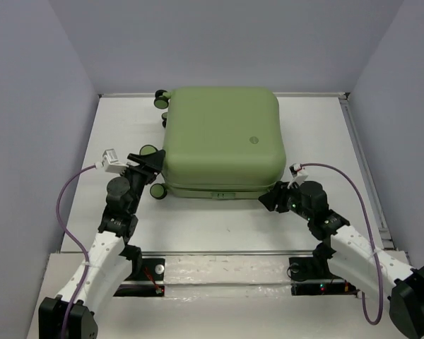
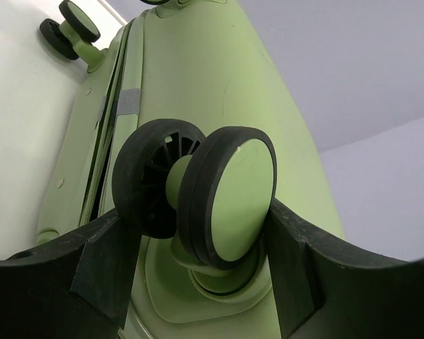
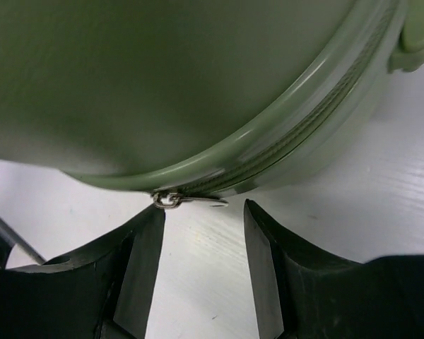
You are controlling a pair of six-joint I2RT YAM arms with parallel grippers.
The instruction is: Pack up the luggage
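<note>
The luggage [image 1: 221,138] lies flat and closed in the middle of the white table, its pale green shell facing up. My left gripper [image 1: 150,157] is at its near-left corner. In the left wrist view the gripper [image 2: 194,226] is shut on a green-and-black caster wheel [image 2: 233,198], with a finger pressed against each side. My right gripper [image 1: 272,198] is at the near-right corner. In the right wrist view it [image 3: 203,212] stands open, and the small metal zipper pull [image 3: 191,200] lies loose just beyond the fingertips, under the shell's rim [image 3: 268,141].
Other caster wheels stick out at the far-left corner [image 1: 161,99] and the near-left edge [image 1: 157,191]. Purple cables [image 1: 67,205] loop beside both arms. A metal rail [image 1: 219,253] runs along the near table edge, and grey walls enclose the table.
</note>
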